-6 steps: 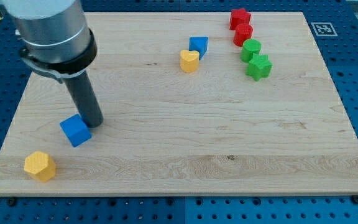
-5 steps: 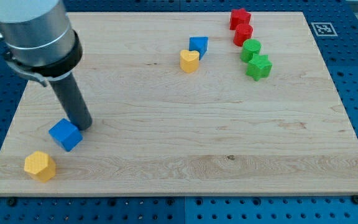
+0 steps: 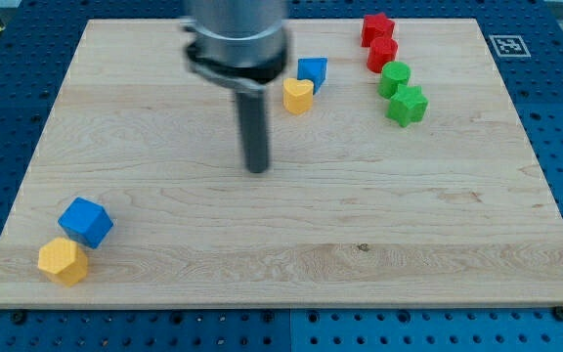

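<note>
Yellow hexagonal block (image 3: pixel 63 261): near the wooden board's (image 3: pixel 164 98) bottom-left corner.
Blue cube (image 3: pixel 86 222): touching the yellow hexagonal block, just above and right of it.
My tip (image 3: pixel 257 169): on bare wood near the board's middle, touching no block; a plain rod with no jaws.
Yellow heart-shaped block (image 3: pixel 298 96): nearest my tip, up and to the view's right.
Blue angular block (image 3: pixel 312 71): touching the yellow heart-shaped block's upper right.
Red star block (image 3: pixel 376 27), red rounded block (image 3: pixel 382 53), green rounded block (image 3: pixel 395 78), green star block (image 3: pixel 408 105): a close column at upper right.
</note>
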### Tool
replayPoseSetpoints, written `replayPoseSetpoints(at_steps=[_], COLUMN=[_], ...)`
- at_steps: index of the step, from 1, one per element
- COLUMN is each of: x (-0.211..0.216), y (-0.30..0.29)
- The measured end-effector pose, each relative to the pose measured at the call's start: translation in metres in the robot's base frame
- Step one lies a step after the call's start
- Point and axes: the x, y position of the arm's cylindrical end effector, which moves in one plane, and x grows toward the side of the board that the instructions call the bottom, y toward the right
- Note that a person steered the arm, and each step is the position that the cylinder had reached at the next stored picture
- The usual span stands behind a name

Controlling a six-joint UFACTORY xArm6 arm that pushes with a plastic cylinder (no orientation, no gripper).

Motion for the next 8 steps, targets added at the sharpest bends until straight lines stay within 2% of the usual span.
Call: replayPoseSetpoints(at_steps=[1, 2, 3, 4, 7, 8], x=[-0.002, -0.020, -0.023, -0.048, -0.155, -0.162], y=[0.080, 0.123, 0.126, 0.112, 0.103, 0.099])
